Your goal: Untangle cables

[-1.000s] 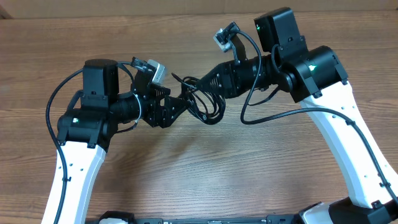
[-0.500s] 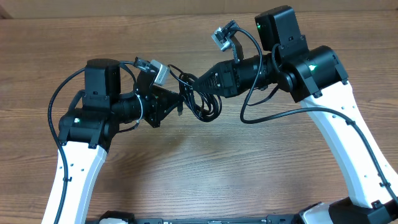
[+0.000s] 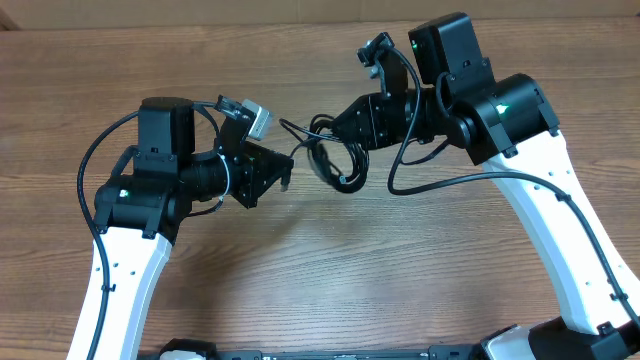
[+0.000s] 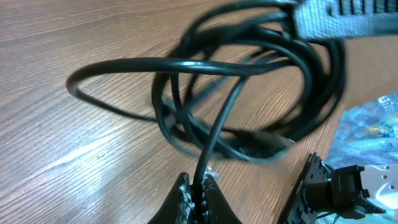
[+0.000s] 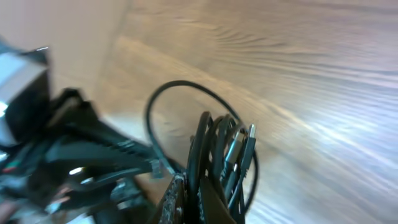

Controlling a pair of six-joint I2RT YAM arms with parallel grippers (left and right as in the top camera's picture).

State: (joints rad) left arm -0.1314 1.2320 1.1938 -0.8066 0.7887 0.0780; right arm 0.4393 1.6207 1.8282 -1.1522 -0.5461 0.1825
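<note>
My left gripper (image 4: 198,190): newly clamped on one strand (image 4: 219,118) | my right gripper (image 5: 186,193): pinching coiled thin black cables (image 3: 338,160) | pull-apart can begin.

Wood-grain table (image 3: 300,280); cables (image 4: 249,146) held over it, contact unclear

You are looking at a brown wood-grain desk (image 3: 330,290) that is filling nearly the whole overhead view. A plain tan strip (image 3: 200,10) is showing beyond its far edge. In the left wrist view, 1 bluish mottled patch (image 4: 373,130) is sitting at the right, too unclear to identify.
</note>
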